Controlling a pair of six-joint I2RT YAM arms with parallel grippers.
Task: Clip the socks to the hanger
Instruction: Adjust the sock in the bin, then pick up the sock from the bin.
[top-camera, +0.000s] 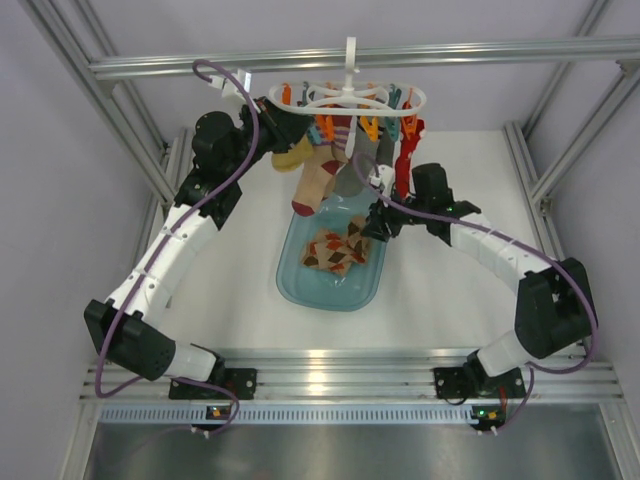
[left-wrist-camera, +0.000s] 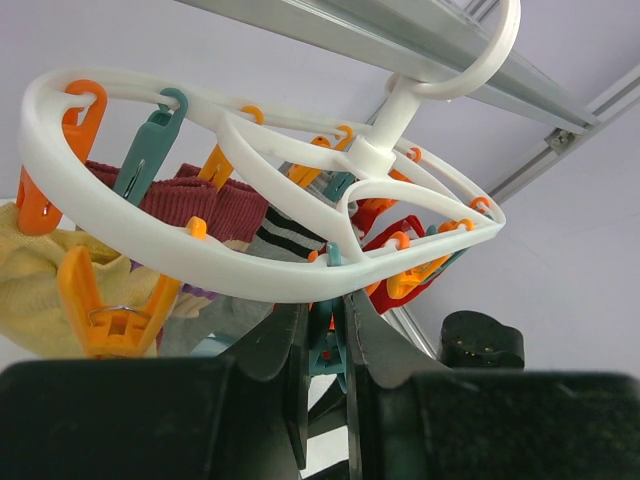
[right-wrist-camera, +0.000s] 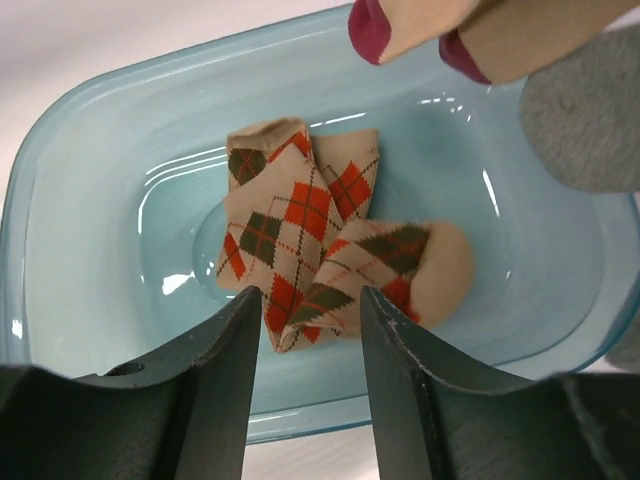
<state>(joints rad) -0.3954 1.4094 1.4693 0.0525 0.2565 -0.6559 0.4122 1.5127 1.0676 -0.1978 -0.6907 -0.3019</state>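
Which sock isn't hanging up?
The orange-and-brown diamond-patterned sock, lying folded in the blue tray. The other socks dangle from clips on the white hanger.

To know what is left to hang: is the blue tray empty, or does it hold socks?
Not empty. Argyle socks lie crumpled in the tray, under the open right gripper.

The left arm (top-camera: 165, 250) is being held raised and stretched forward, the left gripper (left-wrist-camera: 325, 310) being pressed nearly closed on a teal clip (left-wrist-camera: 326, 352). The right arm (top-camera: 490, 245) is moving, bent inward, the right gripper (right-wrist-camera: 310, 296) being pointed downward, jaws spread apart.
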